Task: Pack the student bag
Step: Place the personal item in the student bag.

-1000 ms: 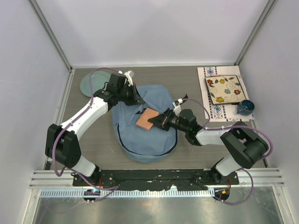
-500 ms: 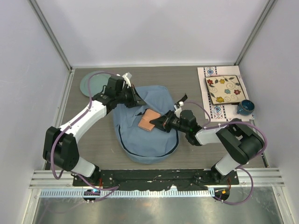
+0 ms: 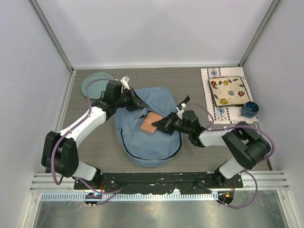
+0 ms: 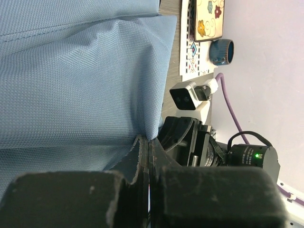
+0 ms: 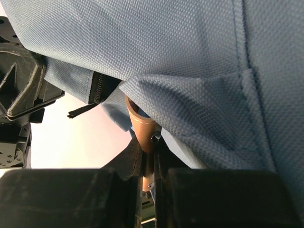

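Sprawling across the middle of the table [image 3: 95, 142] is the student bag [image 3: 147, 142], a soft light-blue mound with its dark zipper curving along the eight o'clock side. Out at two o'clock from it lies a patterned cloth [image 3: 219, 114]. Over at ten o'clock sits a round green plate [image 3: 92, 85], partly behind the left arm. On the cloth rests a square floral dish [image 3: 228, 91].

Now the action. The left gripper [image 3: 138, 102] is at the bag's eleven o'clock edge, jaws clamped tight on a fold of the blue fabric. The right gripper [image 3: 159, 125] reaches in from three o'clock, jaws nearly closed, pinching a brown flat piece [image 3: 150, 122] that lies over the bag's top, its far edge under a fold of fabric in the right wrist view.

Smallest of all, a blue mug [image 3: 249, 109] stands at the dish's five o'clock corner.
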